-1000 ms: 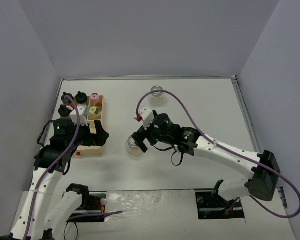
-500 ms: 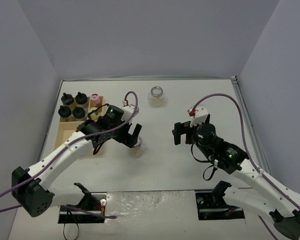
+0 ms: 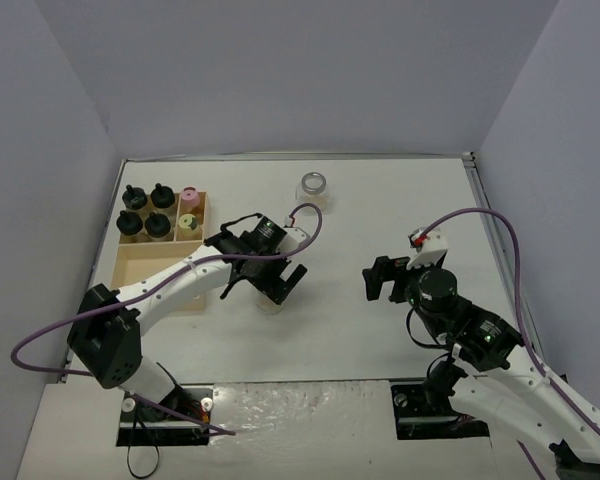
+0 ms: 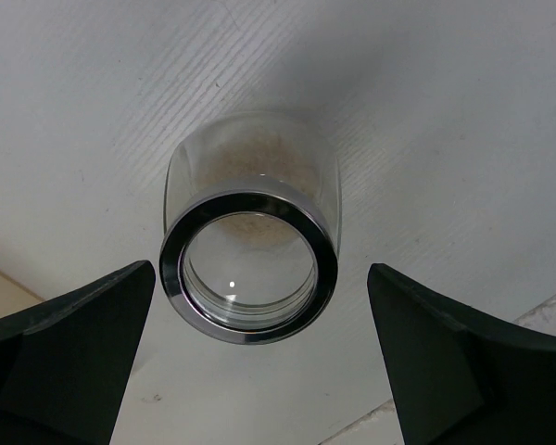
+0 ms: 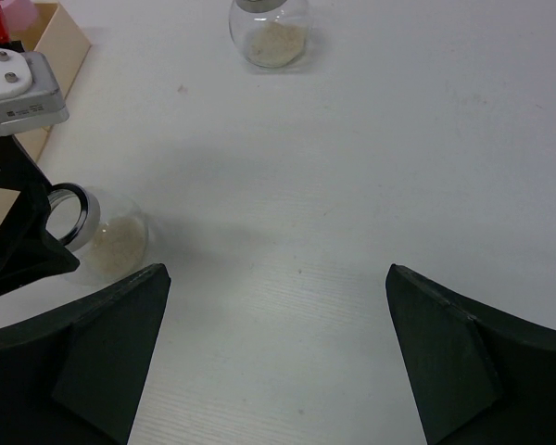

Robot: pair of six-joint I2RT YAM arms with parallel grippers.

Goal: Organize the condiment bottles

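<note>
Jar (image 4: 250, 227) of clear rounded glass, silvery ring lid, tan powder inside, rests on white desk (image 4: 463, 111) between the wide-apart left pincer (image 4: 261, 278), mostly hidden from above. Right pincer (image 5: 276, 278) spread, empty.

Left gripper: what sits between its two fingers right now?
A wide silver-lidded jar stands between the open fingers of the left gripper, with a gap showing on each side. The left wrist view shows it.

We see the left jaws spread wide over a clear jar (image 3: 271, 300) on the counter (image 3: 380, 200), just right of the wooden tray (image 3: 150, 266). The tray's far cells hold four black-capped jars (image 3: 161, 196), a pink-capped jar (image 3: 190, 196) and a yellow-green-capped jar (image 3: 187, 222). A silver-lidded jar (image 3: 313, 188) stands farther back. The right jaws hang open, well apart.
</note>
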